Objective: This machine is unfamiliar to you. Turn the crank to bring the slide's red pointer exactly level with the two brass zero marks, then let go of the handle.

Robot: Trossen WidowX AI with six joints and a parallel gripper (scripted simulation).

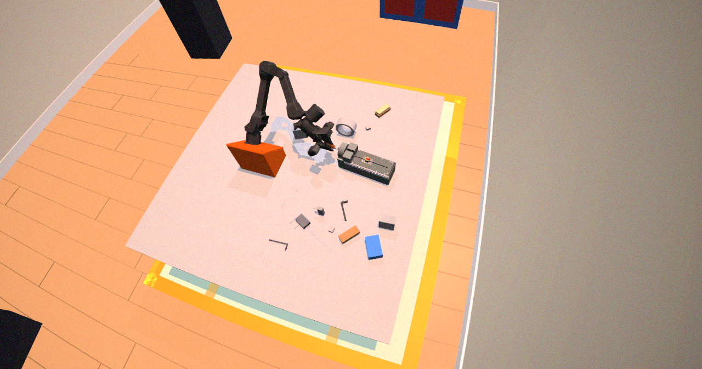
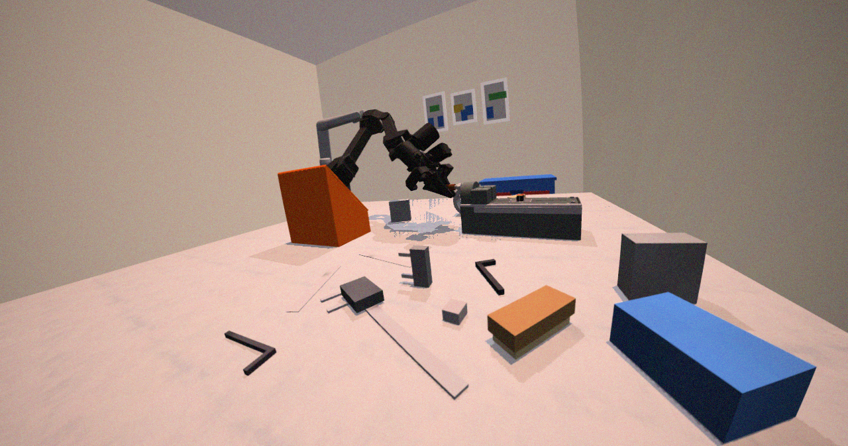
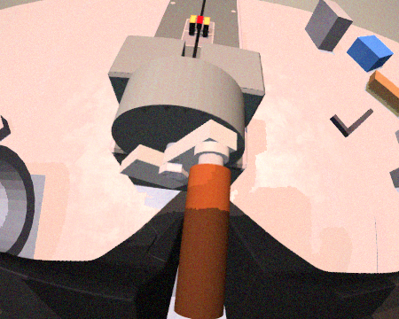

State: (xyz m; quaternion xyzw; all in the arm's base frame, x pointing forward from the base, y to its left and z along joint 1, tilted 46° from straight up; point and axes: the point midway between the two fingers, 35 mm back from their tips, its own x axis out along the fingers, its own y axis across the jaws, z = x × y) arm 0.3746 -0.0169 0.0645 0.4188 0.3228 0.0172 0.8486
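The machine (image 1: 365, 171) (image 2: 521, 222) has a long dark base with a grey round housing (image 3: 182, 86) at its end nearest the arm. My gripper (image 1: 333, 147) (image 3: 200, 201) is shut on the orange crank handle (image 3: 209, 186), at the near end of the machine. The pale crank arm (image 3: 213, 133) lies across the housing's dark face, and the handle joins it right of centre in the wrist view. The red pointer (image 3: 200, 19) shows between the two brass marks (image 3: 193, 19) (image 3: 207, 20) and looks about in line with them; an exact match is too small to tell.
A grey ring (image 1: 346, 126) (image 3: 27, 199) stands beside the crank end. An orange wedge (image 1: 257, 157) (image 2: 308, 206) is at the arm's base. A blue block (image 1: 373, 247) (image 2: 711, 342), an orange block (image 1: 349, 234) (image 2: 530, 315) and a grey block (image 2: 661, 268) lie on the machine's other side.
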